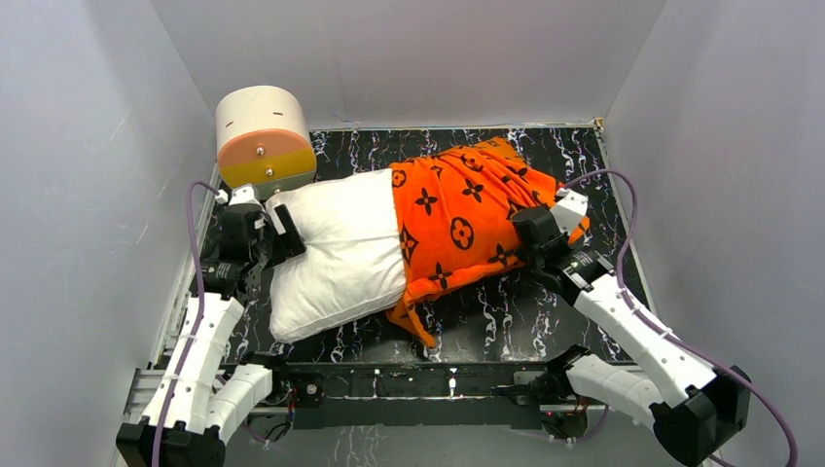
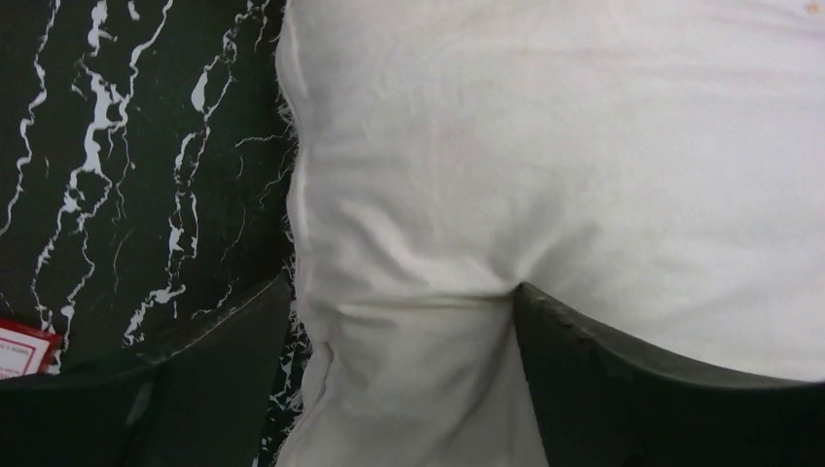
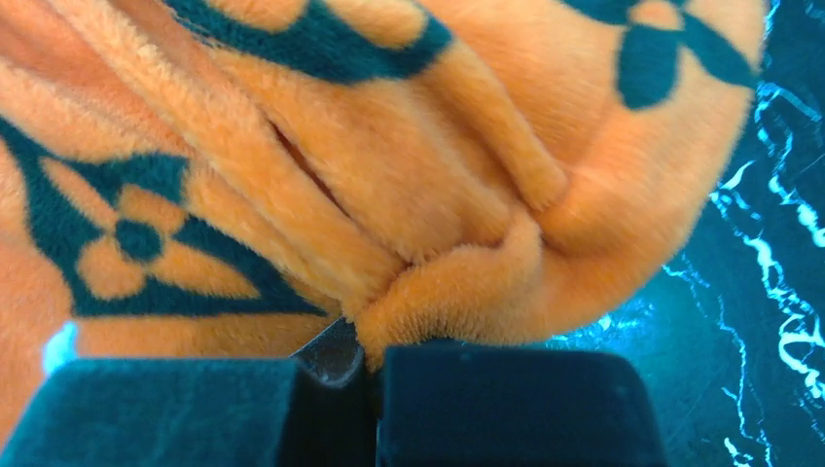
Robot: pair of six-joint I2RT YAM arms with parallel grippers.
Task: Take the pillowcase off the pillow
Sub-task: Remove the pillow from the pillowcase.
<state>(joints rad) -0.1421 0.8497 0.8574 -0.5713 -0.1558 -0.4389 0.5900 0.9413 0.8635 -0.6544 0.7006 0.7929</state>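
right wrist view: right jaws closed on a plush fold of the pillowcase (image 3: 409, 175), the pinched part hidden. left jaws open, straddling the pillow (image 2: 584, 175) end near the table (image 1: 506, 311) left edge; pillow's right half hidden under pillowcase.

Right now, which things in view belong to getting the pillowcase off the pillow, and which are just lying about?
In the job: pillowcase; pillow; right hand, shut on the pillowcase; left hand, open astride the pillow's end.
Lying about: cylinder at the back left; red label near the left hand.
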